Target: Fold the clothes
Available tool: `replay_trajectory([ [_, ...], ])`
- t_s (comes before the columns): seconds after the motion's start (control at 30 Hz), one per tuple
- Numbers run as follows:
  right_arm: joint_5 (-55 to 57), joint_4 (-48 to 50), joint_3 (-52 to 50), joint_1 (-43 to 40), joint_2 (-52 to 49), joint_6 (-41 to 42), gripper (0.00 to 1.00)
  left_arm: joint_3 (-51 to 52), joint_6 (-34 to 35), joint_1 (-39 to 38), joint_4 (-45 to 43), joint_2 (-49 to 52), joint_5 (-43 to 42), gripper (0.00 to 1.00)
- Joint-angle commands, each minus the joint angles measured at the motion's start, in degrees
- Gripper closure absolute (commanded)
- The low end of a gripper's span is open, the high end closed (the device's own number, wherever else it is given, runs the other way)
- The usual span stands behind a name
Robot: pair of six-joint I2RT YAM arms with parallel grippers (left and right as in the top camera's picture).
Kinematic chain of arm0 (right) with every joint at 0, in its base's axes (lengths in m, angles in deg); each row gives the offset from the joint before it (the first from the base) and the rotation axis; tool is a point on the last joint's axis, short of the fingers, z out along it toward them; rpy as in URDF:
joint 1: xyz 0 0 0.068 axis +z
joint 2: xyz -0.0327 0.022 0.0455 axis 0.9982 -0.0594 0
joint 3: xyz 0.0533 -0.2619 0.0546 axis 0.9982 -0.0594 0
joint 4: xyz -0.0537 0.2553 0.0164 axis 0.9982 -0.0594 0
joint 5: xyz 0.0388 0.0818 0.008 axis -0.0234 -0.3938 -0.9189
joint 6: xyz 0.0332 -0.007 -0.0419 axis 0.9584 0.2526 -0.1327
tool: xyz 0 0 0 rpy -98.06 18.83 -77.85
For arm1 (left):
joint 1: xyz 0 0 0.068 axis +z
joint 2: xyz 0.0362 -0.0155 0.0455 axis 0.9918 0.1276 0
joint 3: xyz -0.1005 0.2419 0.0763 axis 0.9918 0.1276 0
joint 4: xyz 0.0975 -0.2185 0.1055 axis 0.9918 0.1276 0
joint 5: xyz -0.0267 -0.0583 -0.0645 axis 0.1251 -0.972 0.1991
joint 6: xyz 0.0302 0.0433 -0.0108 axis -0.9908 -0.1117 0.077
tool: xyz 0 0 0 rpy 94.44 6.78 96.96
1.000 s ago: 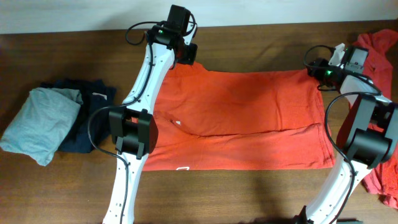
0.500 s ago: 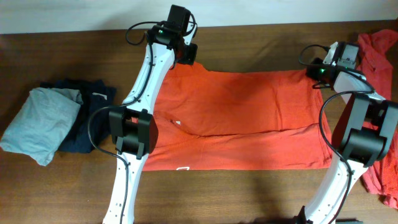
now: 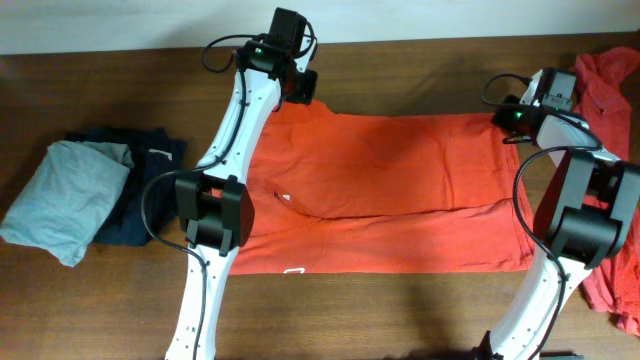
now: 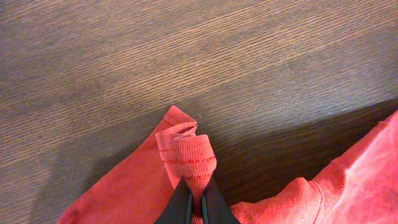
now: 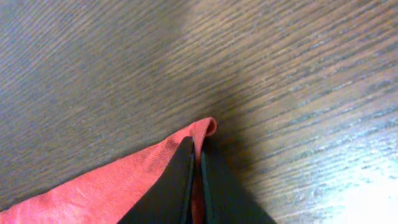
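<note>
Fabric corners are pinched in both grippers. The left gripper [image 4: 194,194] is closed on a bunched hem at the upper left corner of the orange-red T-shirt [image 3: 390,180], and the right gripper [image 5: 196,163] is closed on its upper right corner. The shirt lies spread across mid-frame, with bare table [image 3: 400,60] above its top edge. A grey garment [image 3: 62,198] and a navy garment [image 3: 150,175] lie overlapping at left, and a heap of orange-red clothes [image 3: 612,70] crowds the right edge.

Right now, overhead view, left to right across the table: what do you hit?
light-grey folded garment → dark navy garment under it → spread orange-red T-shirt, far corners pinched by left gripper and right gripper → heap of orange-red clothes at the right edge.
</note>
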Motion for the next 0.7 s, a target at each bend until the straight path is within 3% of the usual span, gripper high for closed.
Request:
replay_trajectory([
  [0.0, 0.96, -1.68, -0.83, -0.26, 3.56, 0.04, 0.96, -1.55, -0.7, -0.33, 0.66, 0.22, 0.46, 1.0],
  [0.3, 0.94, -8.92, -0.83, -0.22, 11.56, -2.8, 0.96, -1.66, -0.68, -0.33, 5.66, -3.72, 6.78, 1.0],
  [0.67, 1.31, -17.49, -0.83, -0.22, 18.01, -4.52, 0.96, -1.66, -0.68, -0.33, 14.75, -8.02, 6.91, 1.0],
])
